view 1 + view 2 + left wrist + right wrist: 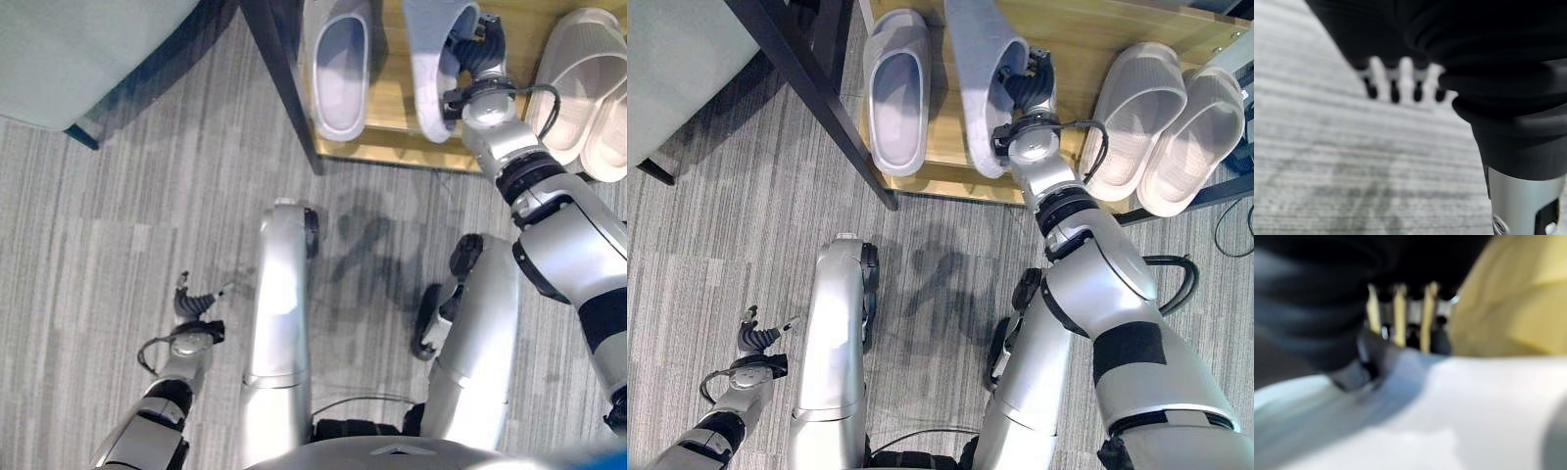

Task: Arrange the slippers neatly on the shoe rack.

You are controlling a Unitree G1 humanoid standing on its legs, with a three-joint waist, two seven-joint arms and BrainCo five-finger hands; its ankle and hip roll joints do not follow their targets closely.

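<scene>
Right eye view: right hand (1024,93) clamped on a grey slipper (982,69) over the shoe rack (950,166); no writing readable

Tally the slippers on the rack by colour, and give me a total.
Pale blue-grey slippers: 2, one lying flat and one at the right hand, both on the wooden shoe rack.
Beige slippers: 2, side by side at the rack's right end.
Total: 4 slippers.
</scene>
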